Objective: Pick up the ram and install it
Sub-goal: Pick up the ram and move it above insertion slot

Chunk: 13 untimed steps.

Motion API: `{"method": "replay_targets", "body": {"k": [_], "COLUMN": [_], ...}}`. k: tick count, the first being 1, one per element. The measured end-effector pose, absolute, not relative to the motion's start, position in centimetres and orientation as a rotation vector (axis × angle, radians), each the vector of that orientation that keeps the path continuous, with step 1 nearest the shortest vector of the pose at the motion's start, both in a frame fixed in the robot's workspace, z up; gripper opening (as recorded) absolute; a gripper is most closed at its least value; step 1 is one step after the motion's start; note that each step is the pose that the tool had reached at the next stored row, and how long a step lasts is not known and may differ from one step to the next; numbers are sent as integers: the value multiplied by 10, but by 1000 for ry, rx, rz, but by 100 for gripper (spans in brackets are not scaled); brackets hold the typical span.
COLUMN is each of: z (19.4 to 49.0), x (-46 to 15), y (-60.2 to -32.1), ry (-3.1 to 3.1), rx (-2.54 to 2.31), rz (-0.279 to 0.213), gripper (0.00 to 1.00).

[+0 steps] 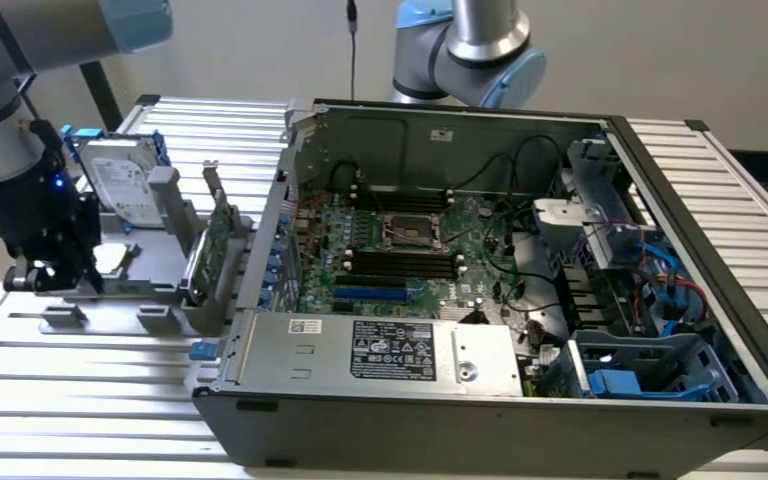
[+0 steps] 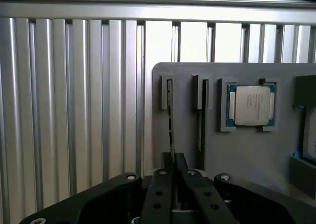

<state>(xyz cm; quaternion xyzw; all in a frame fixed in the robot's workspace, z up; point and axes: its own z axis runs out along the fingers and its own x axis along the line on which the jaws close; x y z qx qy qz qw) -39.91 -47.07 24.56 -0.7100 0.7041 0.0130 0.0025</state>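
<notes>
The ram (image 2: 171,117) is a thin green stick seen edge-on, lifted by my gripper out of a slot of the grey holder (image 2: 247,150). A second stick (image 2: 201,120) stands in the neighbouring slot. My gripper (image 2: 174,157) sits over the near end of the first stick, its two black fingers (image 2: 160,194) pressed close on either side of it. In the exterior view my gripper (image 1: 48,275) hangs low over the holder (image 1: 117,300) at the exterior view's left. The open computer case (image 1: 491,300) lies to the right, with dark memory slots (image 1: 398,262) on its motherboard.
A processor chip (image 2: 250,105) rests in a pocket of the holder. The silver hard drive (image 1: 124,185) and the green expansion card (image 1: 217,235) stand upright on the holder, between my gripper and the case. A second robot arm (image 1: 471,50) stands behind the case. Everything sits on a ribbed metal table (image 1: 91,400).
</notes>
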Motion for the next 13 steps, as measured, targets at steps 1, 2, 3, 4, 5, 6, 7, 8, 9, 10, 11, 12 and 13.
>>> {"method": "replay_targets", "body": {"k": [1,2,3,4,5,6,7,8,9,10,11,12,13], "z": [250,255,259,264,268,273,277,282,286,291,296,300,305], "x": [-398,-398,-397,-396,-394,-392,-389,-386,-383,-379,-375,-370,-366], "y": [-471,-471,-471,-471,-471,-471,-471,-471,-472,-472,-472,-472,-473], "ry": [2209,2209,2209,2209,2209,2209,2209,2210,2210,2211,2211,2212,2212], "rx": [-2227,-2227,-2227,-2227,-2227,-2227,-2227,-2228,-2228,-2229,-2229,-2230,-2230], "rz": [41,41,41,41,41,42,42,43,44,45,46,47,48], "gripper": [14,14,14,14,14,14,14,14,14,14,14,14,14]}}
